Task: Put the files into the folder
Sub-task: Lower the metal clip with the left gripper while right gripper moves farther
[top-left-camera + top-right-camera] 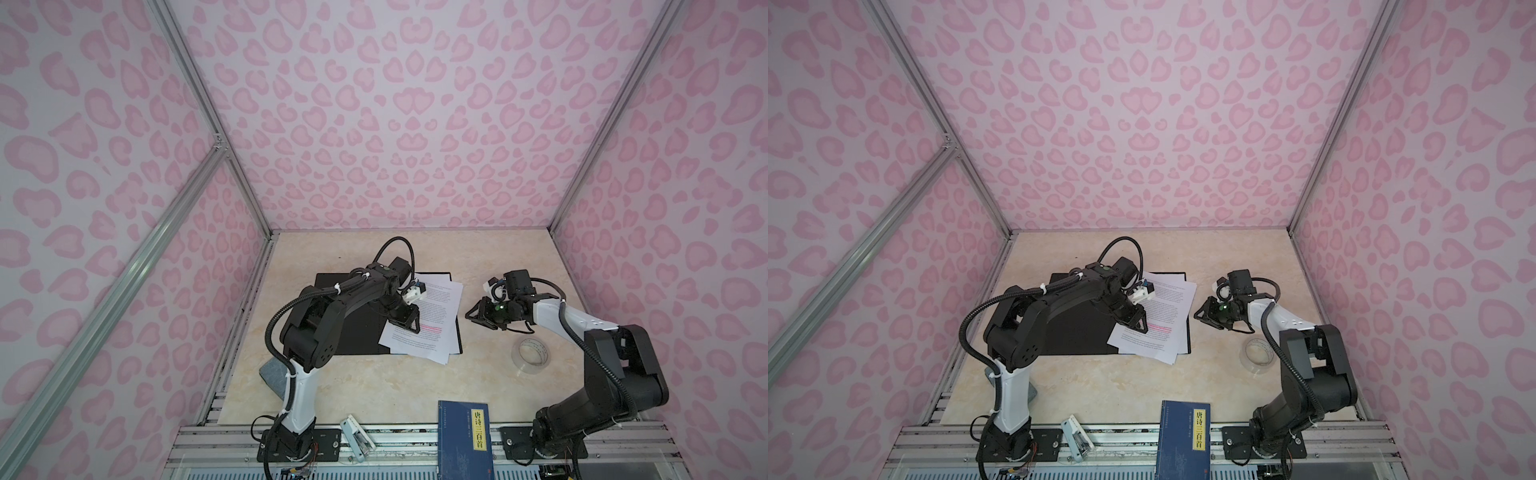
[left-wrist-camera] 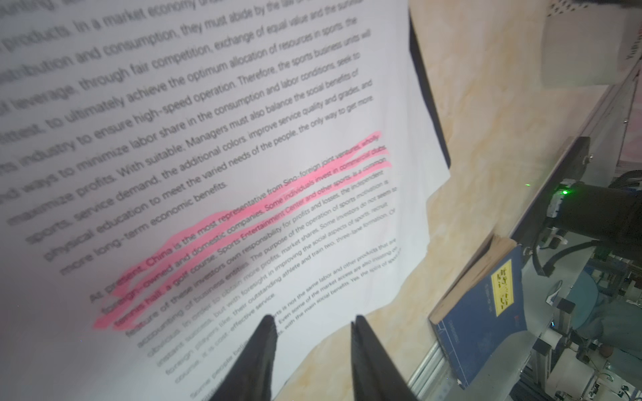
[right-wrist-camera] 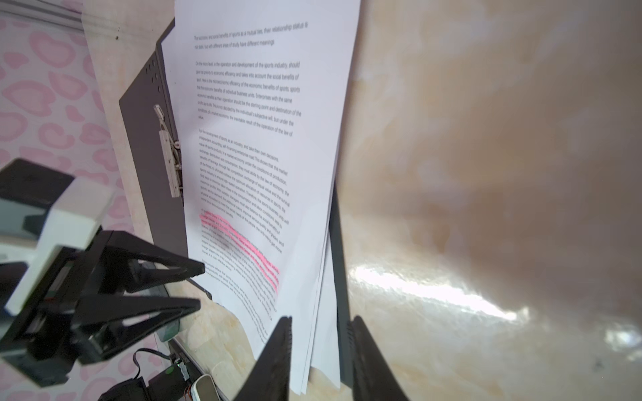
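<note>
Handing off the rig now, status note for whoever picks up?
Left hand: open, over the files, holding nothing.
Right hand: open, empty, right of the folder.
Folder: open flat, black inside up.
Done: files lie on its right half, fanned, a corner overhanging onto the table.
To do: probably square the sheets, close the folder.

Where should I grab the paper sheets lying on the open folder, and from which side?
Grip the files by the near corner that sticks out past the front edge of the folder, coming in low from the front. They lie flat and fanned; at that corner a jaw could probably slide under an edge.
</note>
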